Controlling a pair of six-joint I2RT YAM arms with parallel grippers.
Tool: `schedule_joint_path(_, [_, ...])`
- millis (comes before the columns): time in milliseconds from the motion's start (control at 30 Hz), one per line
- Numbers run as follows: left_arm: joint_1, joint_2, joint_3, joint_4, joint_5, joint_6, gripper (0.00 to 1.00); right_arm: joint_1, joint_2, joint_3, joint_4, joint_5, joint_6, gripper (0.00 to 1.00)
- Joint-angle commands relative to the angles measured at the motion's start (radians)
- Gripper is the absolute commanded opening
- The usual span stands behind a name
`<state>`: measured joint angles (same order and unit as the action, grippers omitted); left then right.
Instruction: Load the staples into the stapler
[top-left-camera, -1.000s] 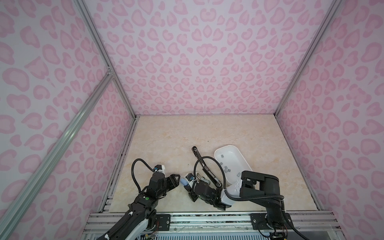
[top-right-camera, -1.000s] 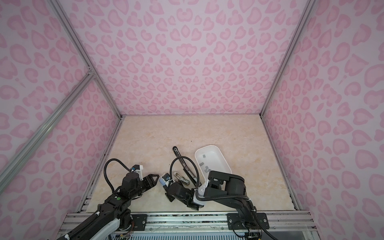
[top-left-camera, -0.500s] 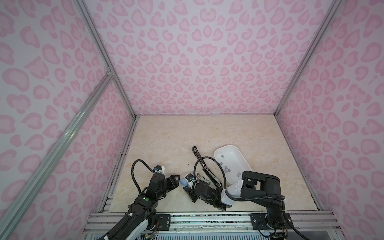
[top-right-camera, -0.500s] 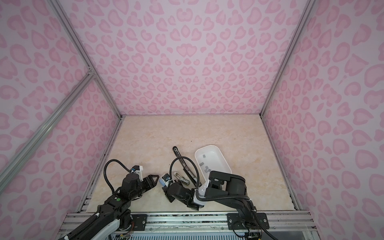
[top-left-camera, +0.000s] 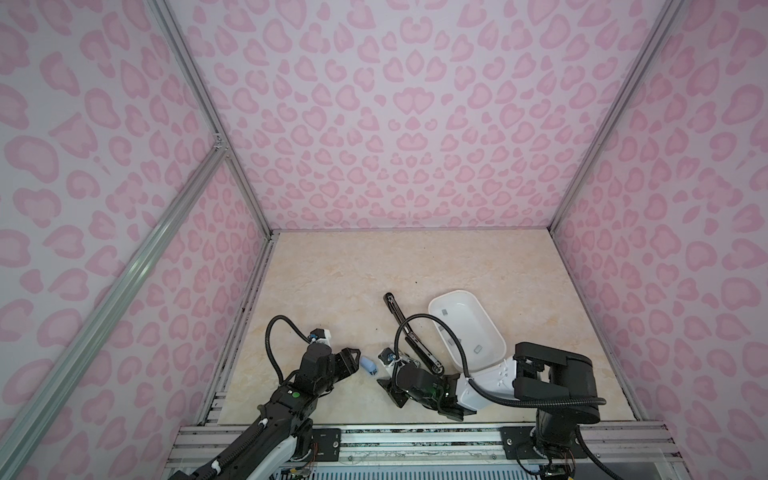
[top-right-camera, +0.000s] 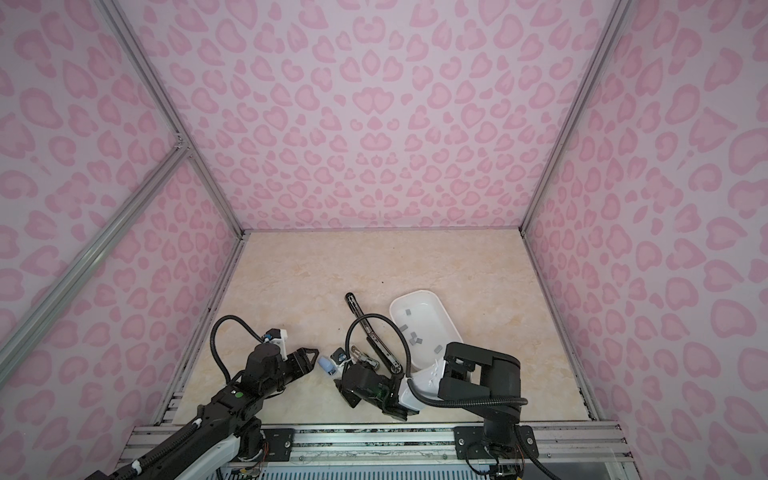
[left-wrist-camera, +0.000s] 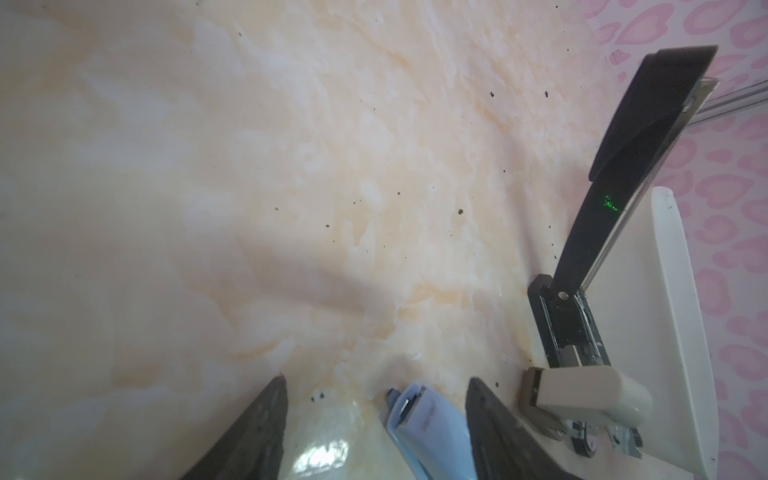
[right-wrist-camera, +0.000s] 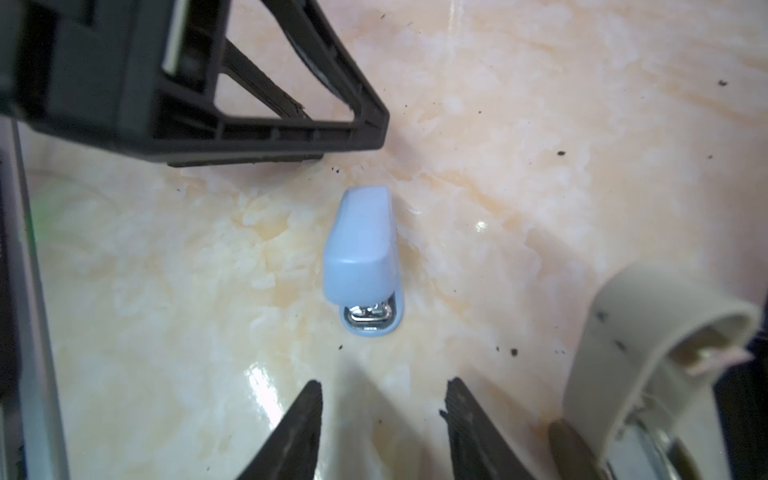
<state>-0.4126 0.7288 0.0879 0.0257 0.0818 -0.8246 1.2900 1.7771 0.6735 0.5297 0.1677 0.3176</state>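
Note:
A small light-blue stapler (top-left-camera: 368, 365) (top-right-camera: 325, 366) lies shut on the marble floor between my two grippers. In the left wrist view its end (left-wrist-camera: 419, 419) sits between the open jaws of my left gripper (left-wrist-camera: 376, 380) (top-left-camera: 353, 358), nearer one finger and not pinched. My right gripper (right-wrist-camera: 384, 382) is open and empty, a short way from the blue stapler's mouth (right-wrist-camera: 365, 257). The staples (top-right-camera: 415, 338) are small grey blocks lying loose in a white tray (top-left-camera: 453, 293) (top-right-camera: 415, 292).
A long black stapler (top-left-camera: 411, 332) (left-wrist-camera: 615, 166) lies swung open beside the tray. A beige stapler (left-wrist-camera: 590, 392) (right-wrist-camera: 648, 332) lies close to my right gripper. The left gripper's black finger frame (right-wrist-camera: 291, 124) is close behind the blue stapler. Pink patterned walls enclose the floor.
The right gripper's jaws stand wider apart than a second ago. The left arm and the blue stapler have barely moved, but the right arm has drawn back to the right.

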Motion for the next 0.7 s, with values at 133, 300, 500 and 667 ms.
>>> schedule_joint_path(133, [-0.012, 0.064, 0.020, -0.003, -0.015, 0.016, 0.68, 0.002, -0.060, 0.006, -0.022, 0.001, -0.032, 0.38])
schedule_joint_path(300, [-0.027, 0.087, 0.026, 0.004, -0.033, 0.020, 0.67, 0.000, -0.030, 0.066, -0.047, -0.008, -0.040, 0.32])
schedule_joint_path(500, [-0.035, 0.089, 0.025, 0.003, -0.046, 0.021, 0.60, -0.015, 0.015, 0.109, -0.047, -0.018, -0.028, 0.26])
schedule_joint_path(667, [-0.036, 0.081, 0.020, 0.008, -0.042, 0.021, 0.58, -0.020, 0.039, 0.135, -0.050, -0.011, -0.026, 0.25])
